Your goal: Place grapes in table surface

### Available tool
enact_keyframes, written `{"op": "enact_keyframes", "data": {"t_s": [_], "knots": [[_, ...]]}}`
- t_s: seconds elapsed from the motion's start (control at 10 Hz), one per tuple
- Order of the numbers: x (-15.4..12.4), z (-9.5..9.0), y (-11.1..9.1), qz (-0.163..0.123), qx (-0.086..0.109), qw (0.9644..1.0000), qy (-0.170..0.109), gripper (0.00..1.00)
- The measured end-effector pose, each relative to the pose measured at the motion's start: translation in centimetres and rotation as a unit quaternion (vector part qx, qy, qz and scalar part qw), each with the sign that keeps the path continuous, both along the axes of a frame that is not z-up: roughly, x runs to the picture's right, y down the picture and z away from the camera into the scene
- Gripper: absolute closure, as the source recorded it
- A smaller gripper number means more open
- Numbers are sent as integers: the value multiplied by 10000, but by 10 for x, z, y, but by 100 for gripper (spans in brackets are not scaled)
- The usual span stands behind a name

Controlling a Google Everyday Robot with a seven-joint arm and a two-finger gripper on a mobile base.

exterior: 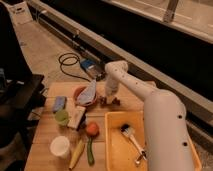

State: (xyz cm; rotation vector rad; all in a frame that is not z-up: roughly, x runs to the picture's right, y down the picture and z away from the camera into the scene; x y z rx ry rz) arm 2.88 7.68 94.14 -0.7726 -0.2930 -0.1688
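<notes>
On the left side of the bench (60,90), at about 9 o'clock from the bench centre, a blue block (59,103) lies beside a green cup (62,117). At 7 o'clock stands a white cup (60,146). Toward 6 o'clock lie a yellow banana (77,153) and a green vegetable (90,151), both with their long axes running front to back. Just above them sits a round orange-red fruit (92,129), next to a tilted light box (77,117). At 11 o'clock a red bowl (78,93) holds a pale crumpled bag (88,93).

The white arm (150,100) enters from the lower right, rises to a rounded elbow at about 12 o'clock, and drops a short forearm straight down toward the bench. The gripper (108,100) hangs at its lower end, just right of the red bowl, low over the planks. The grapes (112,101) show as a small dark reddish cluster at the jaws, at or just above the bench surface; contact with the wood cannot be determined, and neither can the jaw opening. The bunch is too compact to assign a long axis or pointing direction.

At 4 o'clock a yellow bin (116,145) holds a brush (132,141), lying diagonally, head toward 11 o'clock.

No writing is legible.
</notes>
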Motion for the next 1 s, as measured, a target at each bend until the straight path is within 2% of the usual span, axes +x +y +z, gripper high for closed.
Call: {"op": "enact_keyframes", "data": {"t_s": [0.2,0.5,0.7,0.9,1.0], "knots": [[4,-13,-26,-35,441,9990,85,100],[21,-45,-83,47,969,9948,300,100],[53,-61,-118,221,1264,9902,554,100],[88,-67,-137,442,1446,9854,780,100],[110,-70,-145,630,1526,9819,923,100]]}}
